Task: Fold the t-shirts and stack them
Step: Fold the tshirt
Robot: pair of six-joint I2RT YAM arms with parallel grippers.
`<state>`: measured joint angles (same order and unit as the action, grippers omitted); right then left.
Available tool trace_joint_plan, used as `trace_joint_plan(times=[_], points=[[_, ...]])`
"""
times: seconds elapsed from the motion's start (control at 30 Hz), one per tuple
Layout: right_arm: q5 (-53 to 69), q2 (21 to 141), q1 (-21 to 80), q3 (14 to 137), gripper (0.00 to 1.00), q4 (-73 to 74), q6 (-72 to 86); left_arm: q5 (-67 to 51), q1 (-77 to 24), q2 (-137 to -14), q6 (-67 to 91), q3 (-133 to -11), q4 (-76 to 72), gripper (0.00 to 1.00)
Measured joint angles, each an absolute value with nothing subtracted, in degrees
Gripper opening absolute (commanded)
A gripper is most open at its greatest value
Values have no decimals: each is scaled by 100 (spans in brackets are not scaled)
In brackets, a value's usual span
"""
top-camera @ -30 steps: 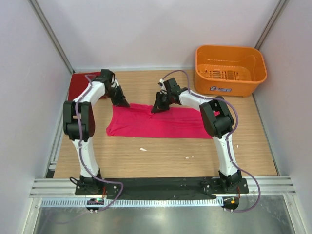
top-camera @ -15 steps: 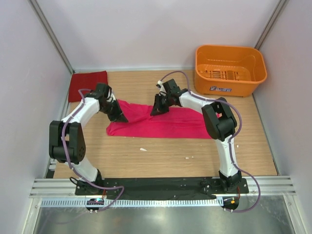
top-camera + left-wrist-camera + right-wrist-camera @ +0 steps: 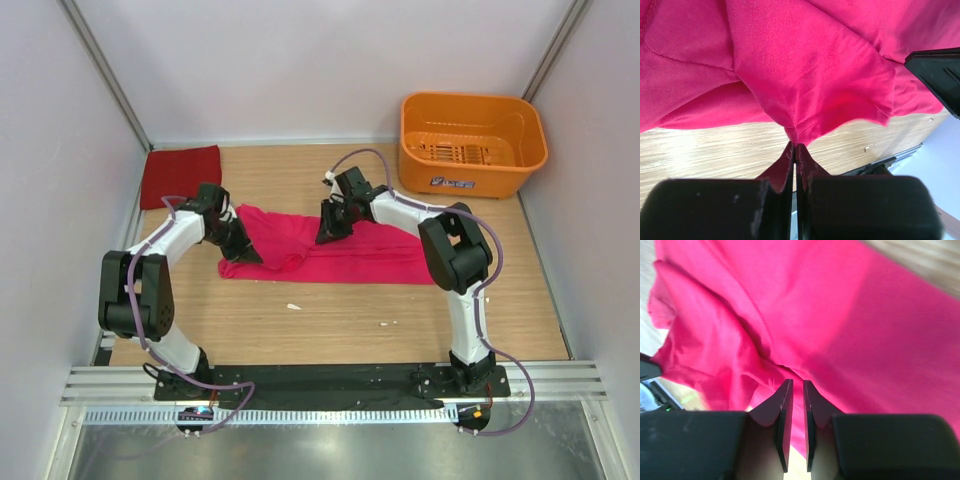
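Observation:
The magenta-pink t-shirt (image 3: pixel 350 252) lies crumpled across the middle of the table. Its left part is bunched and folded over. My left gripper (image 3: pixel 243 252) is at the shirt's near-left edge, shut on the hem (image 3: pixel 799 134), which runs straight into the tips (image 3: pixel 795 146). My right gripper (image 3: pixel 326 232) is over the middle of the shirt. Its jaws (image 3: pixel 797 382) stand a narrow gap apart, with pink cloth just ahead of the tips and none pinched. The crimson red t-shirt (image 3: pixel 181 174) lies folded flat in the back-left corner.
An orange plastic basket (image 3: pixel 500 178) stands at the back right. Two small pale scraps (image 3: pixel 293 306) (image 3: pixel 388 323) lie on the wood in front of the shirt. White walls close in the table on three sides.
My left arm swung from the back-left corner toward the near side, dragging the pink shirt's left edge and uncovering the red shirt. My right jaws parted slightly.

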<state>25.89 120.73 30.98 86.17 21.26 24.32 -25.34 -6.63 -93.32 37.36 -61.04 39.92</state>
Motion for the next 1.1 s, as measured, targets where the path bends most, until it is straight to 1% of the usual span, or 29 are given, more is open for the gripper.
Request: trace_joint_plan(times=[0.17, 0.27, 0.3, 0.33, 0.37, 0.4, 0.43, 0.47, 0.5, 0.53, 0.57, 0.6, 0.67, 0.77, 0.83, 0.93, 1.1], points=[[2438, 12073, 3076, 8976, 20, 2423, 2303, -2526, -663, -9332, 3743, -6104, 3951, 0], [2436, 12073, 3074, 9113, 26, 2397, 2281, -2526, -663, -9332, 3739, -6104, 3948, 1], [2440, 12073, 3074, 9113, 32, 2403, 2285, -2528, -663, -9332, 3736, -6101, 3951, 4], [2460, 12073, 3074, 9107, 34, 2429, 2307, -2528, -663, -9332, 3730, -6093, 3948, 10], [2475, 12073, 3076, 9096, 36, 2462, 2329, -2528, -663, -9327, 3717, -6075, 3948, 19], [2497, 12070, 3074, 9094, 42, 2491, 2373, -2530, -663, -9321, 3697, -6047, 3953, 24], [2561, 12060, 3074, 9076, 45, 2491, 2469, -2536, -663, -9312, 3684, -5999, 3964, 30], [2626, 12044, 3074, 9048, 48, 2486, 2543, -2539, -663, -9295, 3677, -5946, 3968, 44], [2696, 12018, 3074, 8980, 53, 2427, 2641, -2536, -663, -9266, 3667, -5876, 3977, 50], [2779, 11968, 3074, 8871, 55, 2355, 2777, -2519, -663, -9209, 3656, -5804, 4016, 54], [2860, 11917, 3074, 8766, 56, 2305, 2882, -2504, -663, -9148, 3642, -5754, 4060, 59], [2930, 11874, 3074, 8656, 56, 2215, 2971, -2477, -663, -9067, 3616, -5714, 4108, 61], [3079, 11852, 3079, 8545, 56, 2123, 3138, -2392, -663, -8888, 3568, -5699, 4182, 60], [3273, 11856, 3092, 8521, 52, 2036, 3358, -2331, -615, -8772, 3503, -5828, 4244, 55], [3350, 11856, 3103, 8521, 49, 1922, 3437, -2320, -530, -8849, 3448, -5994, 4239, 53], [3446, 11856, 3122, 8503, 45, 1800, 3557, -2311, -384, -9144, 3393, -6305, 4219, 48], [3559, 11933, 3173, 8493, 41, 1695, 3671, -2316, -261, -9767, 3356, -6657, 4136, 45]])
